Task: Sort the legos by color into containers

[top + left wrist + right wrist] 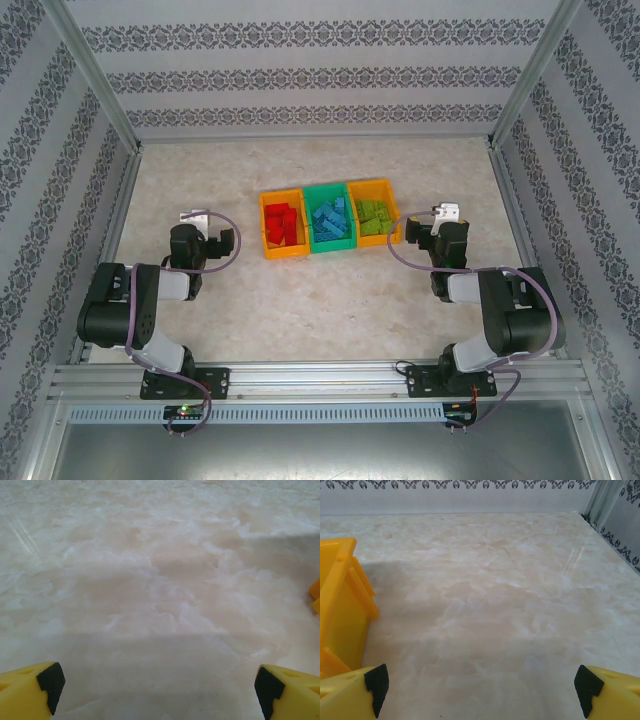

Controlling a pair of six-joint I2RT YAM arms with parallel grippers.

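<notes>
Marbled beige table (300,310); patterned walls on three sides. Bins (327,188) sit in a row mid-table with bare surface all round. Legos (329,222) lie inside: red left, blue middle, lime right. Left gripper (160,690) is low, well left of the row. Right gripper (480,685) is just beside the right bin. Both have jaws spread wide and hold nothing.

Containers (332,246): three open-top rectangular bins joined in a row at mid-table, all upright; orange, green, orange from left to right.

Legos: small studded bricks, piled loosely inside the bins by color.
- red bricks (282,225) in the left orange bin (285,251)
- blue bricks (329,221) in the green middle bin (326,188)
- lime green bricks (374,217) in the right orange bin (370,183)
</notes>
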